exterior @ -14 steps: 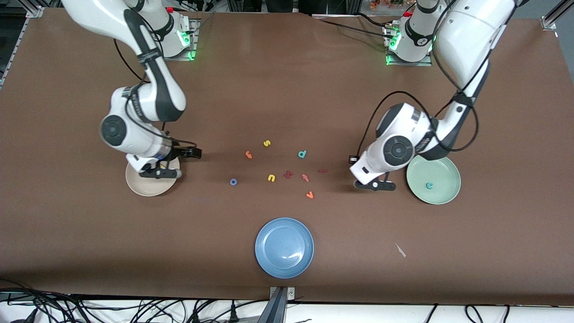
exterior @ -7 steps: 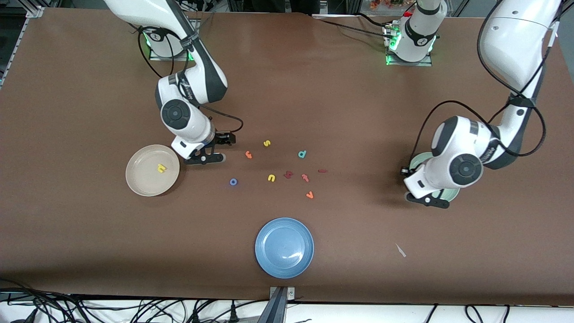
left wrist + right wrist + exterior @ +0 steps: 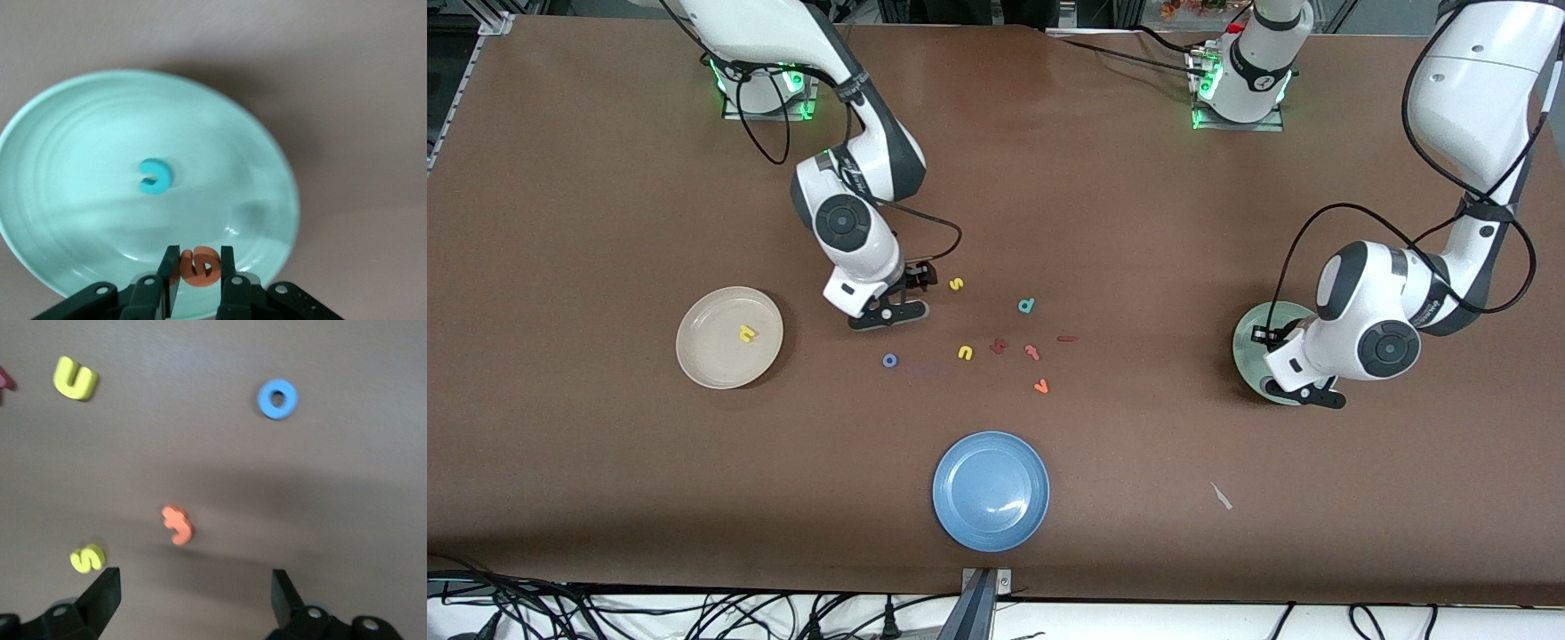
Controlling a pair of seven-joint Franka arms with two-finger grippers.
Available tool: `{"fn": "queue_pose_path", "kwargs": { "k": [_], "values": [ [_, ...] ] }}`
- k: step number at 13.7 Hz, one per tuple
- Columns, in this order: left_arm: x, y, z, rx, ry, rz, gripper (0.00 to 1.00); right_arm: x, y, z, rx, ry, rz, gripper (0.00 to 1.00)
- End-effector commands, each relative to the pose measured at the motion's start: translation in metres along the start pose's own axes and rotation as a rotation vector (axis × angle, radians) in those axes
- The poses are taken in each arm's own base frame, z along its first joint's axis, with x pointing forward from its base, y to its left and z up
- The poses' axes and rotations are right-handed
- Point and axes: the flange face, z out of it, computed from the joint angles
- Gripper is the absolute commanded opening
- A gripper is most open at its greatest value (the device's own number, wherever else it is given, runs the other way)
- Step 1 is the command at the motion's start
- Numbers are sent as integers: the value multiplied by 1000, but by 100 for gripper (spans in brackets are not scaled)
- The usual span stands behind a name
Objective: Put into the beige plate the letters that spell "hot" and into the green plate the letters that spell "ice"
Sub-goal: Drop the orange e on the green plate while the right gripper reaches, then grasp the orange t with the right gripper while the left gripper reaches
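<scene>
While the left gripper [image 3: 195,280] hangs over the round pale mint-green plate [image 3: 1249,331] at mid-right of the front view, a tiny orange foam "e" [image 3: 199,265] is pinched between its nearly closed fingers, so the drop is probably best made well inside the rim, near the teal foam "c" [image 3: 155,176] already lying in the dish, not right at the edge where the "e" is seen now. Over at centre-left of the front view, the right gripper [image 3: 193,597] is spread wide with nothing in it, above the small orange foam "t" [image 3: 177,524]; it should likely be lowered straight so the "t" is straddled and the yellow "s" [image 3: 87,557] just beside it isn't nudged. The yellow foam "h" [image 3: 746,333] is already in the round cream-beige plate [image 3: 698,356] at left. The blue ring-shaped "o" [image 3: 889,360] and the dark red bar "i" [image 3: 1065,338] are left on the brown table [image 3: 605,489], mid-frame, to be fetched later.
</scene>
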Motion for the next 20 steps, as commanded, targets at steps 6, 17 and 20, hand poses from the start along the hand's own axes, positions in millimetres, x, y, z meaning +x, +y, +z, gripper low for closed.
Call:
{"fn": "queue_pose_path", "kwargs": {
  "k": [6,17,20],
  "values": [
    [-6,-16,37,32,-56,24,11,12,-20,35,-37,-15,-101,98],
    [-4,68,-54,35,28,156,100,17,-21,46,-38,2,-165,65],
    [-7,135,-74,0,53,276,100,17,-20,50,-41,4,-167,61]
  ]
}}
